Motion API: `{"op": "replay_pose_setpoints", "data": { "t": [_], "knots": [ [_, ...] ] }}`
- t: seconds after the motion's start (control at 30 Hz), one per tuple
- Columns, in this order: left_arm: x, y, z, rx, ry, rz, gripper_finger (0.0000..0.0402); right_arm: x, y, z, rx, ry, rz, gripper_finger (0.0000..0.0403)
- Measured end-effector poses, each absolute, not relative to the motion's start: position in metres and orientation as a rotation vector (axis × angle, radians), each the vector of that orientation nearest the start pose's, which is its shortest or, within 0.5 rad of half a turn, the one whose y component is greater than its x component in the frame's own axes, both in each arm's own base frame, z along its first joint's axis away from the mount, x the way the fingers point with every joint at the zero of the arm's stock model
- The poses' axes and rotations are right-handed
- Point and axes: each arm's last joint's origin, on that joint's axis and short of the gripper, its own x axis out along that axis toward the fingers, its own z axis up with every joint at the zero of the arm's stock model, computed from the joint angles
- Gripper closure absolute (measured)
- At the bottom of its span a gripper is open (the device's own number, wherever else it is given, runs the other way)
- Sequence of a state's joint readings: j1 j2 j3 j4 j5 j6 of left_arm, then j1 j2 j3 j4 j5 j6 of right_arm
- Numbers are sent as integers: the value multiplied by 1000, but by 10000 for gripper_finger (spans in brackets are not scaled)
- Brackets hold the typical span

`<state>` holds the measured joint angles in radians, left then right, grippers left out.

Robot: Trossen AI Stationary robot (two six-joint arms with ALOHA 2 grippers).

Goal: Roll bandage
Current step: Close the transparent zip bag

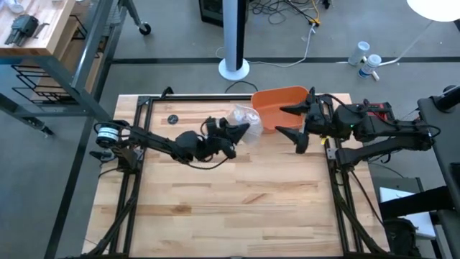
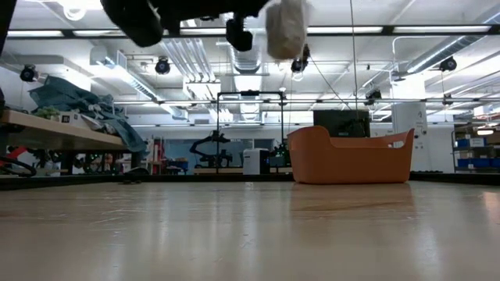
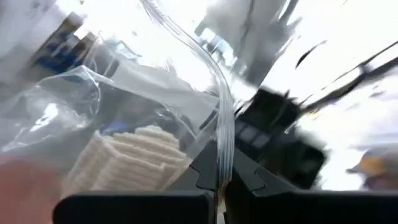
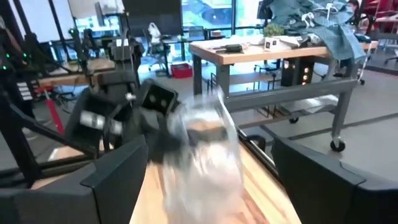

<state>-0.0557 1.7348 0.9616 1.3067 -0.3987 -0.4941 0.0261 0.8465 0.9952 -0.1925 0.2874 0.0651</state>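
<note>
The off-white bandage point(image 3: 130, 155) lies rolled inside a crumpled clear plastic wrapper point(image 1: 244, 117), high above the table point(image 2: 287, 27). My left gripper point(image 1: 239, 130) reaches in from the table's left and is shut on that wrapper. My right gripper point(image 1: 289, 121) stands open in the air just to the right of the wrapper, in front of the orange tub point(image 1: 284, 103), with its fingers pointing toward the wrapper and touching nothing. The right wrist view shows the wrapper point(image 4: 205, 149) between and beyond its two fingers. My left gripper pinches a clear strip of the wrapper's plastic point(image 3: 225, 140) between its two fingers, beside the bandage and not on it. The fingers come from the table's left, slanting upward. Wrapper and bandage are lifted clear of the table.
The orange tub point(image 2: 351, 156) stands at the table's far edge, right of the middle. A small dark round thing point(image 1: 172, 119) lies on the far left of the wooden tabletop point(image 1: 237, 201). The near half of the top is bare wood.
</note>
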Motion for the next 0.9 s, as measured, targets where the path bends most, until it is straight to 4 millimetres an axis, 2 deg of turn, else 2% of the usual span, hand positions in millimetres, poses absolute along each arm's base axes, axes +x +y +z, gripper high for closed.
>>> {"op": "replay_pose_setpoints", "data": {
  "t": [0.1,0.17,0.47,0.67,0.9],
  "knots": [
    [351,-11,290,-530,-712,65,401,174,-4,391,45,56,-263,72],
    [348,-13,293,-499,-728,23,401,178,-4,388,35,71,-263,74],
    [357,-24,288,-295,-605,74,401,206,0,379,-35,96,-196,74],
    [366,-23,279,-283,-465,156,401,220,1,374,-58,100,-189,84],
    [368,-24,277,-270,-438,157,401,230,0,367,-38,127,-215,122]
  ]
}}
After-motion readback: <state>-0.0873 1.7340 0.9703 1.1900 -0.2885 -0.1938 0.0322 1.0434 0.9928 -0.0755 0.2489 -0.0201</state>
